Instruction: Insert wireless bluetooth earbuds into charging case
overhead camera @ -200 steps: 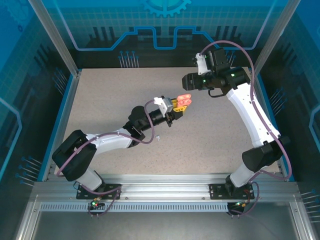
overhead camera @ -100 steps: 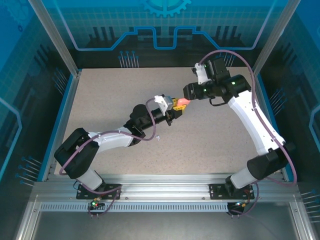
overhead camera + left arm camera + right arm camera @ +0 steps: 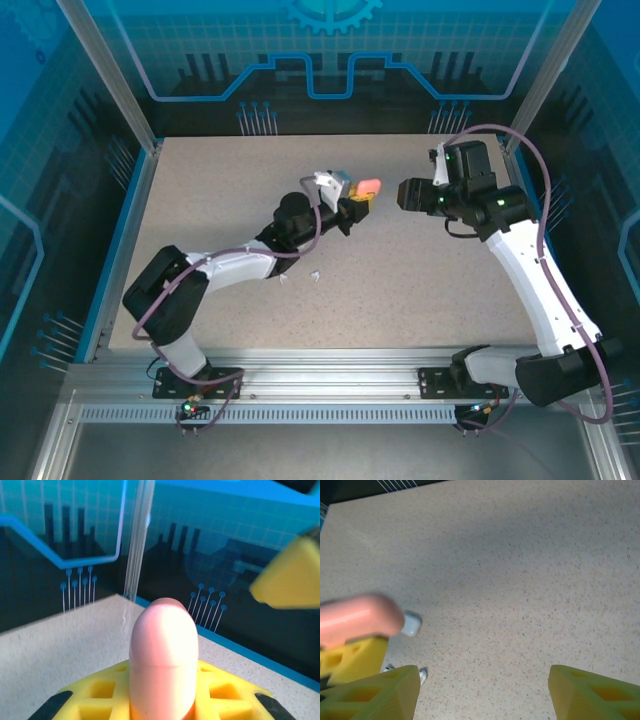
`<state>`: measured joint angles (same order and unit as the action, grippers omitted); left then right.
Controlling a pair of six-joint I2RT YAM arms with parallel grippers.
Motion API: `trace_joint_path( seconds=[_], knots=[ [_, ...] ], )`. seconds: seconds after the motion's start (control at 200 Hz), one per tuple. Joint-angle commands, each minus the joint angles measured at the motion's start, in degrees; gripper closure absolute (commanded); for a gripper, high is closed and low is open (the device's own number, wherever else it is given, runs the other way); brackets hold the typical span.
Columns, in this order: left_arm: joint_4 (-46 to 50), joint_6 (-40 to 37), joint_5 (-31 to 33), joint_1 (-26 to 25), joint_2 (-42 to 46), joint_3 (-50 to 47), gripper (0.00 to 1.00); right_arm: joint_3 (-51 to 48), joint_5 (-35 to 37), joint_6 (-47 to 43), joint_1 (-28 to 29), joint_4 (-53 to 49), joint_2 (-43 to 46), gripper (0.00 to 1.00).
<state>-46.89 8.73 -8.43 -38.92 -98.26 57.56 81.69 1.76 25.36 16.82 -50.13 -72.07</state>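
The pink charging case sits clamped in the left gripper.

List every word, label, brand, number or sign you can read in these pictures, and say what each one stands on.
There is no readable text in any view.
Pink charging case: plain, with no brand or label on the sides shown.
Backdrop panel: a gear symbol and circuit-style lines, with no letters or digits.
Table: speckled surface, nothing printed on it.
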Motion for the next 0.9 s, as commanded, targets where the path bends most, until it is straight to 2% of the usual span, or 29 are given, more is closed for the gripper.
trace_joint_path(
  seconds=[0.0, 0.17, 0.3, 0.41, 0.67, 0.895],
  knots=[
    [11.79, 10.43, 2.88, 0.67, -4.72, 5.05, 1.0, -5.46, 0.44, 4.45, -0.27, 2.54, 1.5, 0.3],
    [27.69, 23.79, 2.39, 1.92, -14.21, 17.26, 1.0, -12.82, 1.04, 6.56, -0.23, 4.51, 5.27, 0.27],
    [40.26, 31.39, -0.82, 2.55, -22.6, 28.99, 1.0, -15.73, 1.01, 7.02, -0.25, 5.21, 6.77, 0.27],
    [46.41, 36.08, -4.54, 3.36, -29.79, 37.72, 1.0, -17.28, 1.21, 7.32, -0.23, 5.68, 7.1, 0.27],
    [61.02, 40.49, -7.99, 4.24, -43.9, 58.85, 1.0, -18.24, 0.92, 7.19, -0.27, 6.44, 6.17, 0.27],
    [79.52, 39.05, -8.13, 4.4, -56.61, 84.13, 0.96, -17.88, 1.41, 7.27, -0.21, 6.12, 6.34, 0.26]
  ],
)
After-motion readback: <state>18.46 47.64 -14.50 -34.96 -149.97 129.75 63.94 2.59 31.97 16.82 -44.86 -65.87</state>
